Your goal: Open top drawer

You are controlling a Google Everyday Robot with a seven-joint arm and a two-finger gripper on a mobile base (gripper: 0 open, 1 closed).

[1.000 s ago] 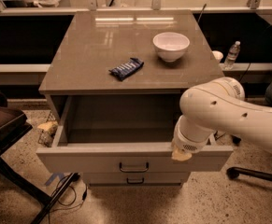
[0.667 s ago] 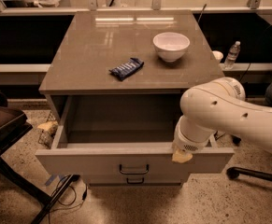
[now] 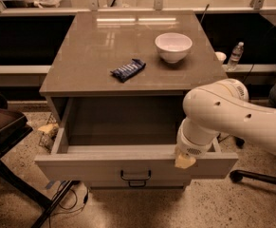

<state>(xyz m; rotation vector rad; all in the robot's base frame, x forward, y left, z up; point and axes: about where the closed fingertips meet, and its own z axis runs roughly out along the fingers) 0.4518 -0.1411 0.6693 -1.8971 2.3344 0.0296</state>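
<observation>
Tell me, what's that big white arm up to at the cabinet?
A robot's white arm is opening the top drawer of a cabinet. The drawer stands pulled far out, with its grey box showing. The gripper sits at the drawer's front rim, toward the right, above and to the right of the small dark handle. On top of the cabinet lie a white bowl and a blue snack packet.

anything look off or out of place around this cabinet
Nothing spilled or damaged. The top drawer stands pulled far out, the gripper at its front's top edge, right side. Only oddity: a crumpled yellowish scrap on the floor left of the cabinet.
</observation>
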